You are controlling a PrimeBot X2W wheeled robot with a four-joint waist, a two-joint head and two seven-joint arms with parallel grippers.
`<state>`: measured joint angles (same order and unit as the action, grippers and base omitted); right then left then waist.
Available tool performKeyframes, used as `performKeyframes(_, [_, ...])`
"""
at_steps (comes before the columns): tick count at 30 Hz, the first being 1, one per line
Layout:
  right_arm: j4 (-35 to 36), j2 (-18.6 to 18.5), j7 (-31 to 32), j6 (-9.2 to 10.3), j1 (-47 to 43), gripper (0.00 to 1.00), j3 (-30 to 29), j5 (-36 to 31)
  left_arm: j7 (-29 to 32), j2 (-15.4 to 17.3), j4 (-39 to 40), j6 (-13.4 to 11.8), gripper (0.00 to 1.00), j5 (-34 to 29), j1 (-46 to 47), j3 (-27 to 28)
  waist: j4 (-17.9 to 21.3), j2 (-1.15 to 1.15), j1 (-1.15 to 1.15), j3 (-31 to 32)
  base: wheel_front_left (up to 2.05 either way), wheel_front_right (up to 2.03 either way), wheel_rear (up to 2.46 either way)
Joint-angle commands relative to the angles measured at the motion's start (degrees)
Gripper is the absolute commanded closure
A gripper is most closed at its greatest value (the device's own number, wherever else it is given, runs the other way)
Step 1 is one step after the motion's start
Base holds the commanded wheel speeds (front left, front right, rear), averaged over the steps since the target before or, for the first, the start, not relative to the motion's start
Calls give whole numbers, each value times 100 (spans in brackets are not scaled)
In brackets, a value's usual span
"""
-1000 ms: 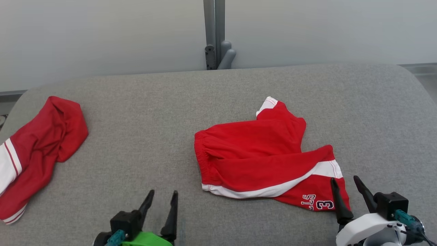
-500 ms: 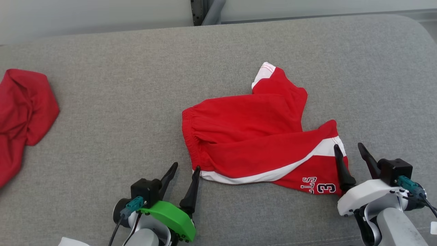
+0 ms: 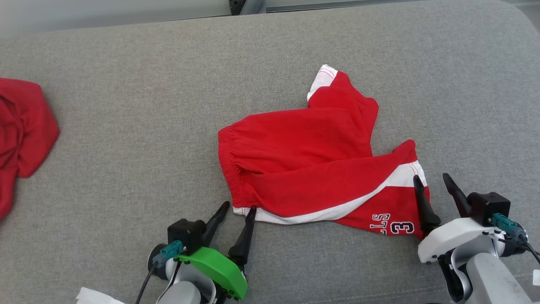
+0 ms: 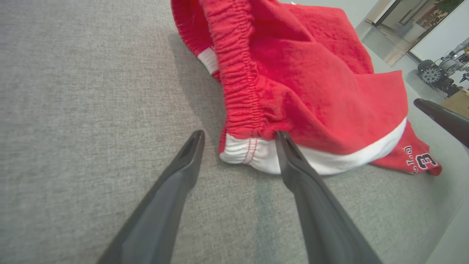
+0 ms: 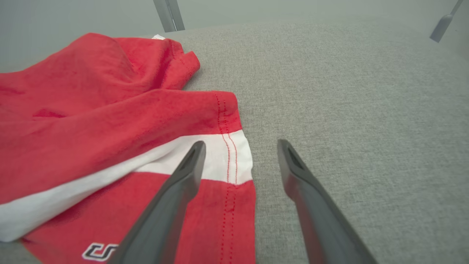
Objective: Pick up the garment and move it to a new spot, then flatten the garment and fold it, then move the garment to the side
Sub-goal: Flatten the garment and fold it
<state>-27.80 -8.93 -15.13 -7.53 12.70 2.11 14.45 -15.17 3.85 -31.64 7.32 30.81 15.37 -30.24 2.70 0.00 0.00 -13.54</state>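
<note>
Fingers on both arms stand spread wide and hold nothing. The left fingers (image 3: 247, 230) straddle the near-left corner of the garment (image 3: 303, 169). In the left wrist view the white-trimmed corner lies between them, with one tip at the white band just under the gathered waistband and the other over bare cloth. I cannot tell whether that tip touches the band. The right fingers (image 3: 423, 207) straddle the hem of the near leg. In the right wrist view one of them lies over the white stripe beside the stitched hem, and the other is over the bare surface just beyond it.

The garment is a pair of red shorts with white stripes. It lies crumpled on the grey fabric-covered desk (image 3: 126, 126), about midway across and a little toward the right and near edges. Its elastic waistband faces the left edge. One leg bends up toward the far edge and shows a white cuff. The other runs toward the near-right corner and carries a diagonal white stripe and a printed "3" with letters.

A second red garment (image 3: 21, 126) is bunched at the desk's left edge, well apart from the shorts. The base of a grey metal post (image 3: 247, 6) shows beyond the far edge.
</note>
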Motion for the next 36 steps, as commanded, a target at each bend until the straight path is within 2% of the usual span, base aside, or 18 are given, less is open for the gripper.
performKeyframes(1, [-21, -22, -1, 8, 57, 0, 1, 17, 4, 35, 29, 23, 2, 14, 59, -17, 0, 0, 0, 0, 0, 0, 0])
performKeyframes(2, [-27, -26, -1, 9, 59, 0, 7, 22, 4, 37, 47, 23, 15, 27, 50, -40, 2, 0, 0, 1, 0, 0, 0])
performKeyframes(3, [-32, -29, -1, 9, 60, 0, 9, 26, 4, 50, 40, 24, 40, 35, 42, -48, 4, 0, 0, 1, 0, 0, 0])
performKeyframes(4, [-34, -27, -1, 9, 62, 0, 10, 28, 4, 58, 13, 23, 52, 38, 34, -41, 7, 0, 0, -1, 0, 0, 0])
performKeyframes(6, [-31, -35, -1, 8, 72, 0, 5, 37, 3, 69, -16, 24, 64, 33, 58, -59, 14, 0, 0, -12, 0, 0, 0])
performKeyframes(8, [-22, -35, -1, 8, 71, 0, -10, 47, 4, 77, -17, 23, 69, 63, 96, -93, 14, 0, 0, -22, 0, 0, 0])
performKeyframes(9, [-15, -38, -1, 8, 74, 0, -16, 50, 4, 84, -6, 23, 81, 79, 120, -100, 12, 0, 0, -28, 0, 0, 0])
performKeyframes(10, [-17, -42, -1, 9, 83, 0, -26, 70, 4, 106, 4, 23, 100, 118, 134, -120, 5, 0, 0, -33, 0, 0, 0])
performKeyframes(12, [-37, -39, -1, 9, 89, 0, -28, 80, 4, 145, 18, 23, 100, 130, 153, -59, -13, 0, 0, -30, 0, 0, 0])
performKeyframes(16, [-141, 4, -1, 8, 115, 0, 32, 137, 2, 139, 127, 16, 100, -150, 86, 565, -87, 0, 0, -18, 0, 0, 0])
performKeyframes(19, [-207, 21, -1, 8, 147, 0, 101, 181, 2, 99, 158, 16, 100, -271, 10, 707, -122, 0, 0, -18, 0, 0, 0])
performKeyframes(25, [-400, 4, -1, 9, 224, 0, 596, 491, 2, 53, 201, 16, 100, -423, -33, 755, -215, 0, 0, -52, 0, 0, 0])
performKeyframes(34, [-777, -54, -1, 8, 521, 0, 766, 648, 2, -5, 179, 16, 100, -437, -10, 710, -250, 0, 0, -97, 0, 0, 0])
performKeyframes(35, [-845, -53, 0, 8, 550, 9, 814, 663, 3, -8, 175, 16, 100, -439, 0, 702, -256, 0, 0, -98, 0, 0, 0])
performKeyframes(36, [-923, -50, 1, 8, 571, 35, 867, 683, 2, -10, 170, 16, 100, -438, 12, 700, -262, 0, 0, -97, 0, 0, 0])
